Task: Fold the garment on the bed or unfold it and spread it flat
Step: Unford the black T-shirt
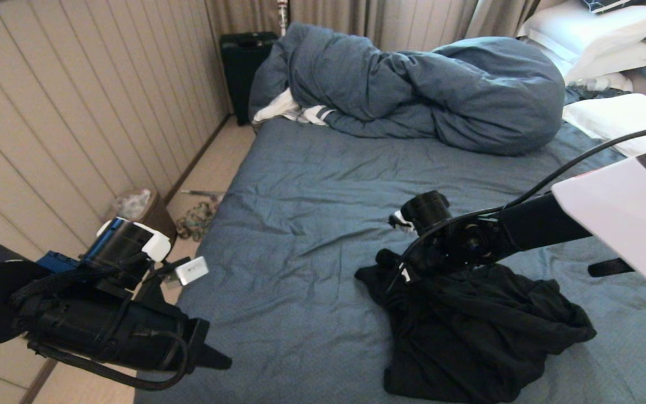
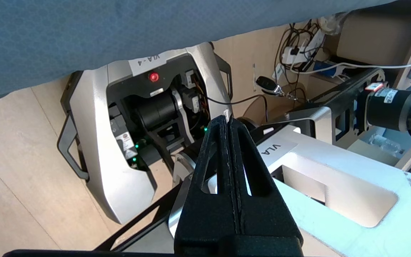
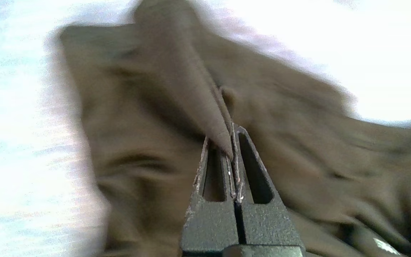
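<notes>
garment (image 1: 485,331): 1 | duvet (image 1: 413,84): 1 | end effectors: 2 | wastebasket (image 1: 138,210): 1

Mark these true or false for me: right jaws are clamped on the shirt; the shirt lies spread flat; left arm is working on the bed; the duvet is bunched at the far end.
1. The right gripper has its jaws shut on a fold of the garment. True.
2. The garment lies spread flat. False: it is crumpled in a heap on the bed.
3. The left gripper is working on the bed. False: it hangs off the bedside, jaws shut, holding nothing.
4. The duvet is bunched at the far end. True.
</notes>
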